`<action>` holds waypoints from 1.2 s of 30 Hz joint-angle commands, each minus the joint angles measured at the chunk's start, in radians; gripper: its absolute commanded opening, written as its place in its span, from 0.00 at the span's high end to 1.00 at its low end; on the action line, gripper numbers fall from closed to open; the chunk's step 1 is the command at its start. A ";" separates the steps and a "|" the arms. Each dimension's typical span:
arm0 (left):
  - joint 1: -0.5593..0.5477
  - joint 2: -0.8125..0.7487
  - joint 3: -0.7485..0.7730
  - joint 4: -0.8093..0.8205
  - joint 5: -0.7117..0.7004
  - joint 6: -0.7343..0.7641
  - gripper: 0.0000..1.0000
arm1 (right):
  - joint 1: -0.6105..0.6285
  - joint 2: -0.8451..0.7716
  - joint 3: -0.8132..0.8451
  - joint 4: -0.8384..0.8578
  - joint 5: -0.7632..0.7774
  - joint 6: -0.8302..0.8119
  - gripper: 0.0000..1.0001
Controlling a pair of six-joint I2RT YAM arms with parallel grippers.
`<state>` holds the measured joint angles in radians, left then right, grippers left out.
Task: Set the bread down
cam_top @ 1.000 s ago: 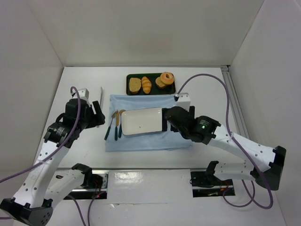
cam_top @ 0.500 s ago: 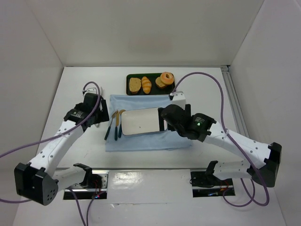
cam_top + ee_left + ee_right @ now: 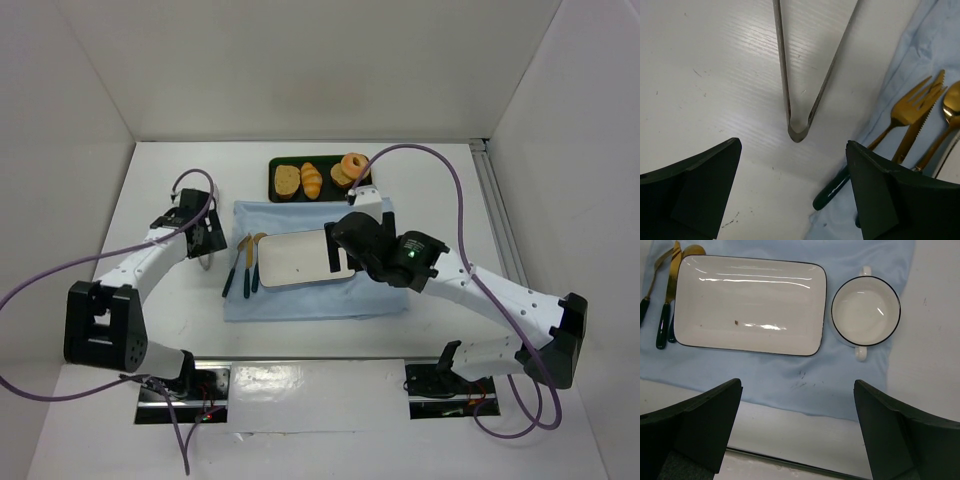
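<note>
Bread (image 3: 354,164): ring bun at right end of dark tray (image 3: 274,165), far centre of table. Probably light, soft, crushable; pinch gently across the paler sides. Left gripper (image 3: 794,145) and right gripper (image 3: 798,385): both spread, empty.

We see bare white table (image 3: 430,195) on both sides of the pale blue cloth (image 3: 300,300). Thin metal tongs (image 3: 797,138) lie below our left gripper (image 3: 792,145), its fingers spread wide; gold cutlery with dark green handles (image 3: 905,112) crowds its right.
</note>
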<state>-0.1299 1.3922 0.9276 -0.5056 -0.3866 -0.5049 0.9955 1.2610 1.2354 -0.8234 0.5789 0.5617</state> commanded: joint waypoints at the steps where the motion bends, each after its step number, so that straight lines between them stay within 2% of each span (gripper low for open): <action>1: 0.050 0.057 0.045 0.073 0.060 -0.011 0.02 | 0.008 0.003 0.053 0.003 0.018 -0.017 0.00; 15: 0.124 0.349 0.183 0.145 0.169 0.039 0.09 | -0.011 -0.006 0.091 -0.036 0.027 -0.017 0.00; 23: 0.156 0.436 0.247 0.156 0.187 0.039 0.10 | -0.032 0.012 0.101 -0.036 0.036 -0.017 0.00; 29: 0.223 0.494 0.267 0.156 0.294 0.039 0.13 | -0.041 0.021 0.121 -0.036 0.027 -0.026 0.00; 36: 0.233 0.554 0.315 0.136 0.351 0.071 0.16 | -0.060 0.031 0.130 -0.026 0.027 -0.046 0.00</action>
<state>0.1017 1.8854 1.2266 -0.3595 -0.1051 -0.4591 0.9497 1.2892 1.3178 -0.8463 0.5873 0.5316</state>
